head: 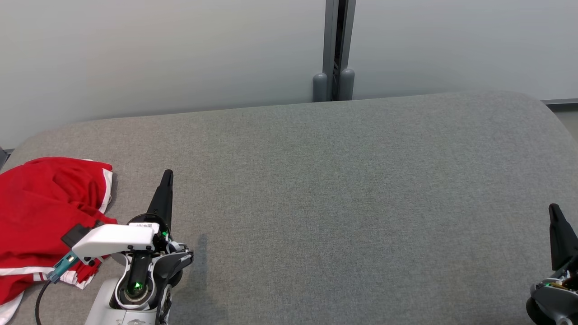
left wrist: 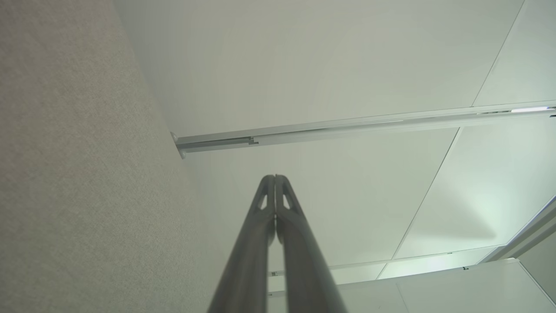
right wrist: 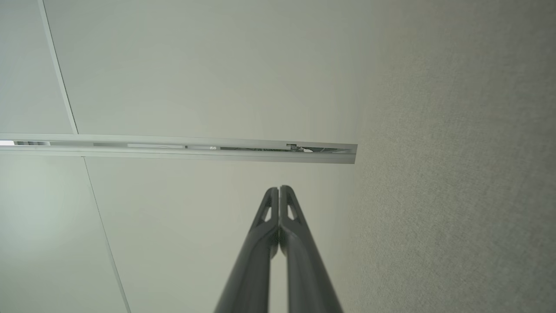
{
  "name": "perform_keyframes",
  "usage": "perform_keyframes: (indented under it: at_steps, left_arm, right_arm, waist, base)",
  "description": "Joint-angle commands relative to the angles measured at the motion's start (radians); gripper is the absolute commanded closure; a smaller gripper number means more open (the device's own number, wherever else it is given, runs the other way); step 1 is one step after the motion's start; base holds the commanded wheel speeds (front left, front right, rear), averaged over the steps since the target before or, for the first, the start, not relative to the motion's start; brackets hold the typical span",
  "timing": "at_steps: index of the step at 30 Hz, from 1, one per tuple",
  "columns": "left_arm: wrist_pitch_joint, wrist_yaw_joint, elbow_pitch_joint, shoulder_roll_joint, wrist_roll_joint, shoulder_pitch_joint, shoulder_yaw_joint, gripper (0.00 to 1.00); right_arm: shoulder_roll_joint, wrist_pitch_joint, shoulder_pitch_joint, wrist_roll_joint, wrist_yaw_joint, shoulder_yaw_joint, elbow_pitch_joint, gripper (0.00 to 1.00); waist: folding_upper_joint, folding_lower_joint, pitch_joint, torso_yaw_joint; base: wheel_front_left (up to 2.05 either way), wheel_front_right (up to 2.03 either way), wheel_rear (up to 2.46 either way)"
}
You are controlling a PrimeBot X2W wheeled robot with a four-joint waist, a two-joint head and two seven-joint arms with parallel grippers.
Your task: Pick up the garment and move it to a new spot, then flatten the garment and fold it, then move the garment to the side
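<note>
A red garment (head: pixel 40 212) with white trim lies crumpled at the far left of the grey fabric surface (head: pixel 343 189), partly cut off by the picture's edge and partly hidden behind my left arm. My left gripper (head: pixel 167 174) stands just right of the garment, apart from it, fingers pressed together and empty. In the left wrist view the same left gripper (left wrist: pixel 275 177) points along the surface toward the pale wall, tips touching. My right gripper (head: pixel 553 208) sits at the lower right edge, far from the garment. The right wrist view shows that right gripper (right wrist: pixel 279 188) shut with nothing held.
A pale wall (head: pixel 158 54) runs behind the surface, with a grey vertical post (head: pixel 336 49) at its middle. The surface's rounded far edge curves down at the right (head: pixel 542 108). A cable with a teal plug (head: pixel 61 267) hangs from my left wrist over the garment.
</note>
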Motion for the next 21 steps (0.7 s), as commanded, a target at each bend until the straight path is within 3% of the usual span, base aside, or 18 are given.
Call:
perform_keyframes:
  at_steps: [1, 9, 10, 11, 12, 21]
  left_arm:
    - [0.003, -0.004, -0.001, 0.006, -0.001, -0.009, 0.004, 1.0]
    - [0.003, -0.004, -0.001, 0.006, -0.001, -0.009, 0.004, 1.0]
    - [0.0, 0.0, 0.0, 0.0, 0.0, 0.0, 0.0, 0.0]
    - [-0.001, 0.0, 0.003, -0.001, 0.0, 0.003, -0.001, 1.0]
    - [-0.001, 0.0, 0.01, -0.003, 0.001, 0.013, -0.002, 0.0]
    - [-0.03, 0.0, -0.011, -0.006, 0.021, 0.07, 0.003, 0.0]
  right_arm:
    - [-0.004, 0.002, -0.008, 0.004, 0.0, -0.001, -0.001, 1.0]
    - [-0.004, 0.002, -0.008, 0.004, 0.0, -0.001, -0.001, 1.0]
    - [0.0, 0.0, 0.0, 0.0, 0.0, 0.0, 0.0, 0.0]
    - [0.002, -0.001, 0.002, -0.001, 0.0, 0.001, 0.004, 1.0]
    - [0.007, -0.001, 0.01, -0.001, 0.0, 0.002, 0.011, 0.0]
    - [0.017, -0.047, 0.032, -0.031, 0.0, 0.035, 0.015, 0.0]
  waist:
    - [-0.0001, 0.0, 0.0, 0.0]
    - [-0.0001, 0.0, 0.0, 0.0]
    - [-0.0001, 0.0, 0.0, 0.0]
    - [-0.0001, 0.0, 0.0, 0.0]
    - [-0.0001, 0.0, 0.0, 0.0]
    - [-0.0001, 0.0, 0.001, -0.001]
  base:
    - [0.0, 0.0, 0.0]
    - [0.0, 0.0, 0.0]
    - [0.0, 0.0, 0.0]
    - [0.0, 0.0, 0.0]
    - [0.0, 0.0, 0.0]
    - [0.0, 0.0, 0.0]
